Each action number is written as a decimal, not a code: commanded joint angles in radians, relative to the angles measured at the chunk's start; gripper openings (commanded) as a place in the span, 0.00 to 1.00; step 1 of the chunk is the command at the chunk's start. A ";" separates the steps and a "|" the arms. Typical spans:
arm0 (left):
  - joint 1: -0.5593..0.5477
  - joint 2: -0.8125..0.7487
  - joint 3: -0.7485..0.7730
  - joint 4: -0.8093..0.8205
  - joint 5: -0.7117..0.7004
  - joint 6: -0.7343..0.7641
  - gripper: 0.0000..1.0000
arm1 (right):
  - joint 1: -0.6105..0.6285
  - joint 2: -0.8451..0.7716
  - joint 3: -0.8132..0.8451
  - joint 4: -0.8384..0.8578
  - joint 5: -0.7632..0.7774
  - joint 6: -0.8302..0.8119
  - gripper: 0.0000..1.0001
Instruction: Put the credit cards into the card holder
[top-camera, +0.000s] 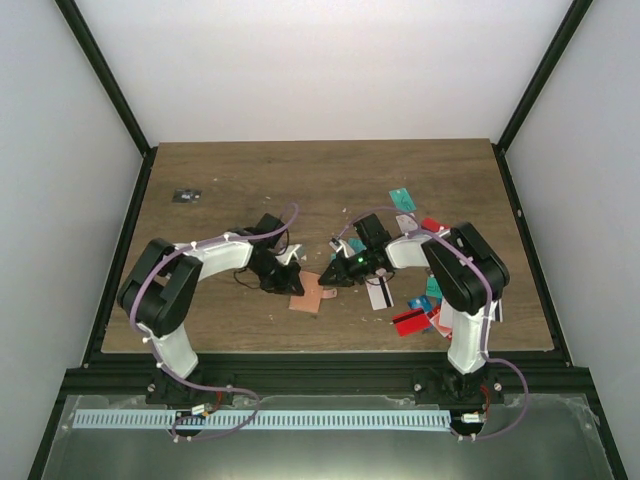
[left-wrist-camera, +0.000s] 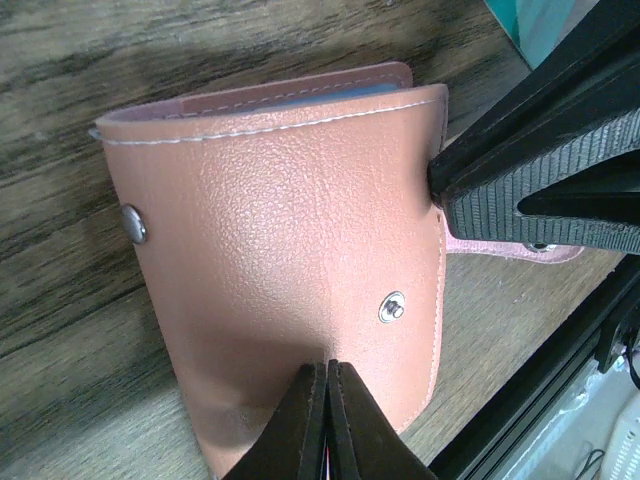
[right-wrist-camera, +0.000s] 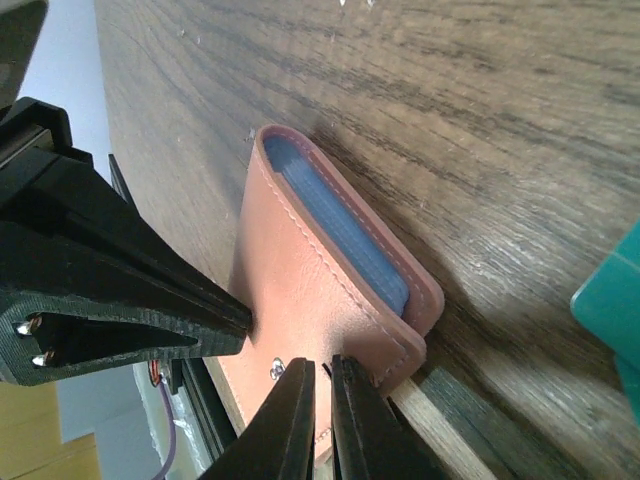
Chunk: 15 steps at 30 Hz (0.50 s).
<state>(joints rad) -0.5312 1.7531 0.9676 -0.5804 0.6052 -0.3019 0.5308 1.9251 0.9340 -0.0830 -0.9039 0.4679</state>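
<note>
Card holder (top-camera: 310, 294), salmon-pink and folded, lies near the middle of the worktop's (top-camera: 250, 170) near edge. Left gripper (left-wrist-camera: 327, 368) closed, tips on its cover. Right gripper (right-wrist-camera: 320, 365) almost closed at its edge; grip unclear.

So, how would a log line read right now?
salmon-pink leather card holder: folded | left claw: shut, tip on cover | right claw: pinching holder's edge | coloured plastic cards: lying loose

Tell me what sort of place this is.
Probably a robotics lab test cell: a left arm and right arm bolted at the near edge of a wooden table, closed in by plain white panels in a black frame.
</note>
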 joint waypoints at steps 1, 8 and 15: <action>-0.006 0.037 -0.052 -0.021 -0.059 0.031 0.04 | 0.008 -0.001 -0.003 -0.129 0.108 -0.005 0.09; -0.007 0.042 -0.099 0.020 -0.028 0.020 0.04 | 0.008 -0.078 0.056 -0.206 0.130 -0.015 0.11; -0.007 0.029 -0.115 0.045 -0.010 0.003 0.04 | 0.008 -0.171 0.146 -0.364 0.204 -0.069 0.17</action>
<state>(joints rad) -0.5251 1.7462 0.9115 -0.4915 0.6479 -0.2924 0.5335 1.8328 1.0073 -0.3290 -0.7650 0.4461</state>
